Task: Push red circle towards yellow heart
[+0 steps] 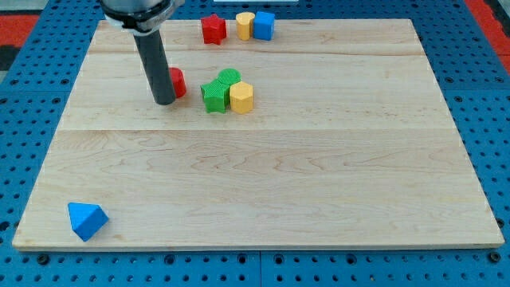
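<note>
The red circle point(178, 82) lies in the upper left part of the wooden board point(263, 183), partly hidden behind my rod. My tip point(163, 103) rests on the board touching the red circle's left side. The yellow heart point(244, 25) sits at the view's top edge of the board, between a red star point(213, 29) on its left and a blue block point(264, 25) on its right. The heart is up and to the right of the red circle.
A green star point(213, 96), a green circle point(229, 77) and a yellow hexagon point(241, 96) cluster just right of the red circle. A blue triangle point(86, 220) lies near the board's bottom left corner.
</note>
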Action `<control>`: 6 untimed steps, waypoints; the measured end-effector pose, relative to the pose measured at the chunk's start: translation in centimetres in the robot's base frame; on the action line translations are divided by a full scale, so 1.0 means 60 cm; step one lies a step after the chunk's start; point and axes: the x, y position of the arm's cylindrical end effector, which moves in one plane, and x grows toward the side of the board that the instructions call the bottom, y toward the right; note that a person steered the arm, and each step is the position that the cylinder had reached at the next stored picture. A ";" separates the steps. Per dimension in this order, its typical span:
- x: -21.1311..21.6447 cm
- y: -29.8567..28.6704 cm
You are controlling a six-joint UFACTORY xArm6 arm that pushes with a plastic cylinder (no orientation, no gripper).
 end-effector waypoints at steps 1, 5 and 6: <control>-0.045 -0.001; -0.123 -0.035; -0.136 -0.014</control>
